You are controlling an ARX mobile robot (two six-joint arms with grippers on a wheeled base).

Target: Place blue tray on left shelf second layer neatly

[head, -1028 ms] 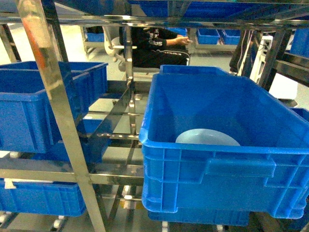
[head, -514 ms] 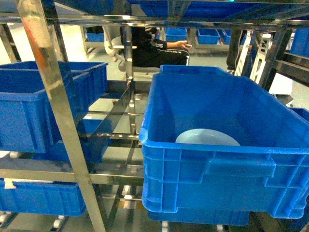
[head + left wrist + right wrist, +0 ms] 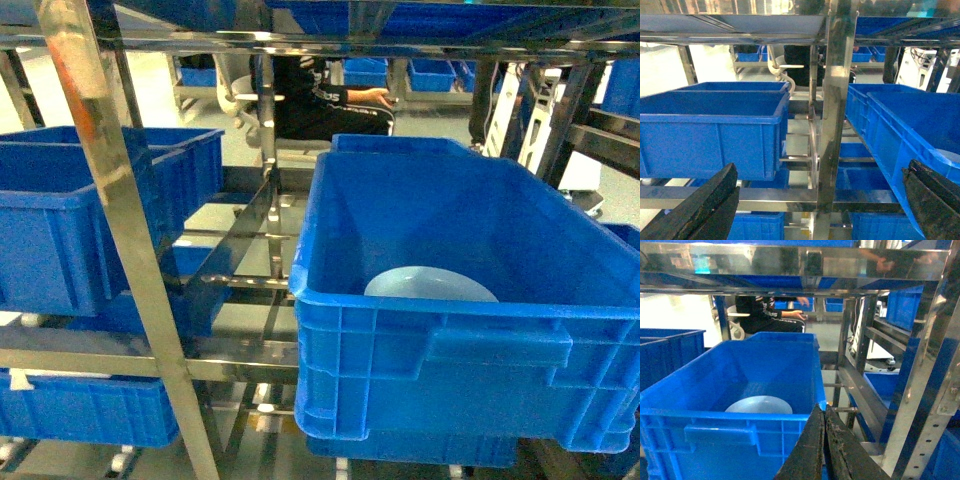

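The pale blue tray (image 3: 430, 284) lies on the floor of a large deep-blue crate (image 3: 440, 340) on the right; only its far half shows over the crate's front wall. In the right wrist view the tray (image 3: 759, 405) sits in the same crate (image 3: 730, 435). My right gripper (image 3: 822, 412) is shut, empty, in front of the crate's right front corner. My left gripper (image 3: 820, 175) is open wide, facing a steel upright (image 3: 832, 115) of the left shelf (image 3: 130, 250). A sliver of the tray (image 3: 951, 156) shows in the left wrist view. Neither gripper appears in the head view.
Deep-blue crates (image 3: 70, 220) stand on the left shelf's tier, with another (image 3: 85, 410) on the tier below. Slatted steel bars (image 3: 245, 260) lie between the crates. A seated person (image 3: 320, 95) is behind the racks. More steel framing (image 3: 920, 390) rises on the right.
The person's arm behind the racks shifted slightly. The crates, the tray and the shelf have not moved.
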